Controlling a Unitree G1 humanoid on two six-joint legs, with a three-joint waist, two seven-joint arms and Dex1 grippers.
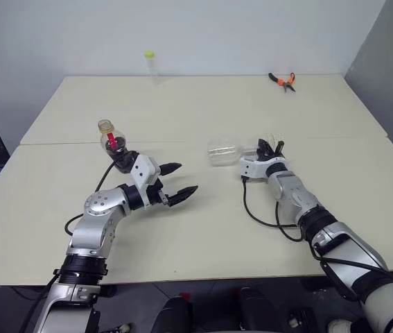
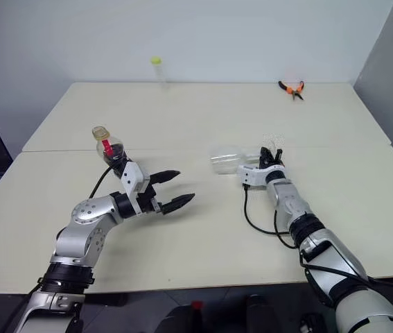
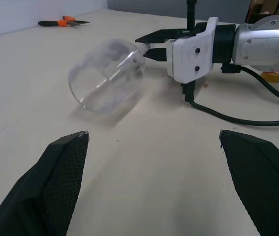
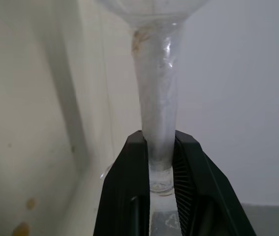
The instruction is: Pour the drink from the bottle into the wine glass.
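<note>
- Nearest, on the left, the left gripper (image 1: 179, 182) hovers just above the cream table (image 1: 203, 243); its two black fingers are spread wide with nothing between them, pointing toward the middle of the table.
- Just behind that arm's wrist, on the left side of the table, stands the bottle (image 1: 115, 143), upright, with a yellowish cap, a red neck label and dark drink (image 1: 122, 158) in its rounded base. The wrist partly hides its lower body.
- On the right, the right gripper (image 4: 160, 162) has its black fingers (image 4: 129, 196) closed tight on the thin stem of the wine glass (image 3: 107, 74).
- The wine glass lies tipped on its side near the table's centre, its round bowl resting on the surface and pointing away from the right gripper, toward the left arm. It looks empty.
- The glass and the bottle are well apart, with the open left gripper between them.
- Further back, orange-handled pliers (image 1: 283, 80) lie near the far right edge.
- At the far edge, toward the left, a thin clear tube (image 1: 150, 64) with a yellow-green cap stands upright.
</note>
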